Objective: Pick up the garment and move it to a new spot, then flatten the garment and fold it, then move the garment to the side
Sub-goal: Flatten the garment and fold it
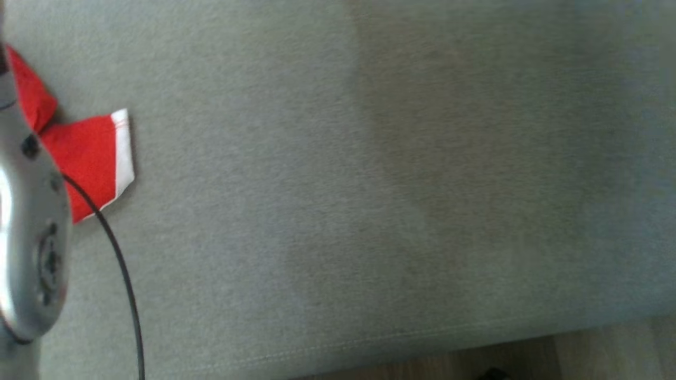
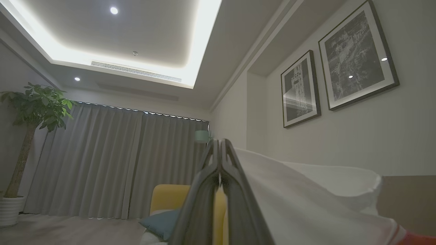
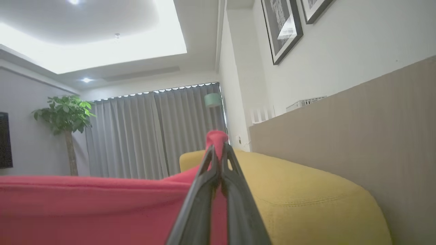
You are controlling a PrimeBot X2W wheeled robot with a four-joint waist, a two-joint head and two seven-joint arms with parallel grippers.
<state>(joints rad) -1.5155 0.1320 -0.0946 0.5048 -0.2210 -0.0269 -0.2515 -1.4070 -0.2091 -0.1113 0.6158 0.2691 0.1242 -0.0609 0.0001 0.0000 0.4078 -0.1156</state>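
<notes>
My right gripper (image 3: 218,154) is clamped on a red fold of the garment (image 1: 84,158). The left gripper (image 2: 220,146) looks pinched shut on its white hem. The garment is held up between my two grippers. It looks light and floppy, so I'd grip it by the corners.

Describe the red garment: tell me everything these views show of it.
The garment is soft red cloth with a white band along one edge. In the head view a part rests on the grey cushion, its left hidden behind a silver arm. The right claw is shut on a red fold, a tuft poking above its tips. White cloth drapes from the shut left claw, which seems to pinch it.
</notes>
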